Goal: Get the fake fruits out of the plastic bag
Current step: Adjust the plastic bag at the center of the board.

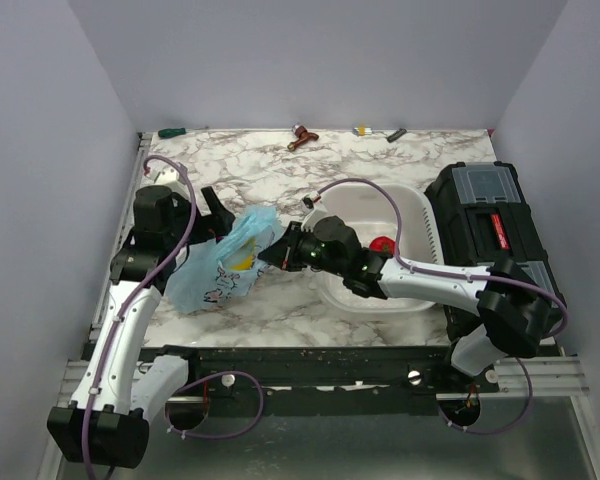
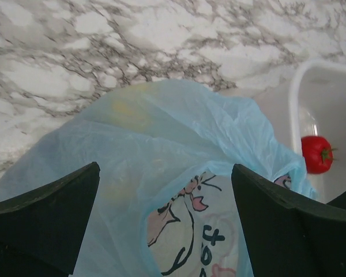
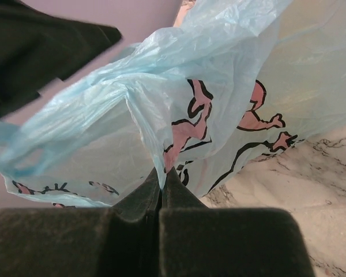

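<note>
Plastic bag [image 1: 223, 262] sat on the marble surface [image 1: 280, 305], left of centre, between the two tools.

Right tool [image 3: 161, 176]: jaws closed flat together, with a fold of the bag film pinched at the tips. The right arm reached across the front of the white basket [image 1: 420, 215] to the bag's right edge. In the right wrist view the film spread up and away from the pinch, print side facing the camera.

Left tool [image 2: 166, 170]: jaws wide apart, nothing gripped. It sat over the bag's far-left side, with the film showing in the gap between the fingers [image 2: 46, 213]. Couldn't tell whether the fingers touched the film.

Fruits: a yellow shape [image 1: 242, 262] showed through the film, inside the bag. Couldn't tell which fruit it was. No other fruit could be made out through the film.

A red fruit with green stem [image 2: 317, 154] lay in the white basket, just right of the bag. Black toolbox [image 1: 485, 215] stood just right of the basket.
</note>
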### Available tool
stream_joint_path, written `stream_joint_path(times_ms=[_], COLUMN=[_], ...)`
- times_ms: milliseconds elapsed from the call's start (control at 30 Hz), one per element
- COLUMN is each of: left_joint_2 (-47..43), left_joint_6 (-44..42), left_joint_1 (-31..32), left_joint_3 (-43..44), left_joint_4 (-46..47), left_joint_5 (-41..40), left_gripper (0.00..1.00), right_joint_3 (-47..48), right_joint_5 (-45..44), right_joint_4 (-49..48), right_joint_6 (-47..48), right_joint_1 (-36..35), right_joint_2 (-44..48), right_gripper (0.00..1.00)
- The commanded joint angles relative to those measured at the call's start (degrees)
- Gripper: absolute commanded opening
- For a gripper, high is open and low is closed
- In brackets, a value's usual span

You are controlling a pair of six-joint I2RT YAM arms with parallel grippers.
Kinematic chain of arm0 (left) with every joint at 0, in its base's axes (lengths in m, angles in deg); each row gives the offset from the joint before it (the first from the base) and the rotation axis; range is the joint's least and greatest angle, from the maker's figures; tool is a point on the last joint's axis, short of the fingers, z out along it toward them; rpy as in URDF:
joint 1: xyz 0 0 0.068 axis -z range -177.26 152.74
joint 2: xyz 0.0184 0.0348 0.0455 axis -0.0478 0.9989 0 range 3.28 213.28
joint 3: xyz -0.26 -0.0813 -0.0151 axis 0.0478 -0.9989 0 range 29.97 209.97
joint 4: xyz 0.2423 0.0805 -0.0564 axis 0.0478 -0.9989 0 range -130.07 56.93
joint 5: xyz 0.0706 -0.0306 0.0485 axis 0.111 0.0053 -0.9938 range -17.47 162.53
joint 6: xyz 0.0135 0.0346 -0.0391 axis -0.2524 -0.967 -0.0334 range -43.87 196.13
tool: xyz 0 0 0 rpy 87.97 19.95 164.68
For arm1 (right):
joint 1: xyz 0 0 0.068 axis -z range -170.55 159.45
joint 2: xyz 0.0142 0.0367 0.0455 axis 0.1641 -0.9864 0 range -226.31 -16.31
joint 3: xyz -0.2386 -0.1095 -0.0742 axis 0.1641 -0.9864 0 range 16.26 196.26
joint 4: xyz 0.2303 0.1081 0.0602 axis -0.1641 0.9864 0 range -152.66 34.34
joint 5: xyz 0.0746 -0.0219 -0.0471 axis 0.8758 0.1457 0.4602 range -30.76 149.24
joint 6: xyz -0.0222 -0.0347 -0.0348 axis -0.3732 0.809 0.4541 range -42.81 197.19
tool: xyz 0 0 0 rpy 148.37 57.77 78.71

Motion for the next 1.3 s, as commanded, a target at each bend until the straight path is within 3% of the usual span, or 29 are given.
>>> stream_joint_path(times_ms=[0,200,367,467,567,700,867,1100,1267], left_joint_2=[-2.8,-7.5,-1.9,1.1,2.4,-2.4,-7.6,-13.2,-15.1], left_joint_6=[-5.5,-8.5,-8.8,-8.9,-9.9,-9.6,-4.9,-4.4,-6.7], left_joint_1=[0.5,3.3,4.5,4.5,4.5,4.4,4.4,4.4,4.4], left_joint_3=[-7.9,-12.8,-11.9,-11.2,-9.1,-8.8,-5.0,-3.5,-6.1], left_joint_4=[3.7,3.9,3.3,3.3,0.9,1.9,3.5,11.4,15.0], left_joint_5=[13.9,7.8,8.6,11.2,8.6,2.9,-7.4,-25.1,-25.5], left_gripper=[0.96,0.99,0.97,0.79,0.49,0.16,0.00,0.00,0.00], right_joint_3=[0.0,0.4,0.3,0.8,0.4,0.2,1.4,9.7,20.0], right_joint_5=[0.4,1.6,2.7,2.2,2.1,0.2,-6.7,-17.3,-16.7], right_joint_4=[-0.1,-1.2,-2.6,-1.5,-1.5,0.3,6.2,17.3,22.3], right_joint_6=[1.3,1.0,0.9,1.4,1.7,2.9,4.2,10.3,18.2], right_joint_1=[-0.3,-0.3,-0.3,-0.3,-0.3,-0.3,-0.3,0.9,5.7], right_joint_2=[1.2,0.0,0.0,0.2,0.9,0.9,0.1,-3.0,-7.0], right_gripper=[0.01,0.01,0.01,0.01,0.01,0.01,0.01,0.01,0.01])
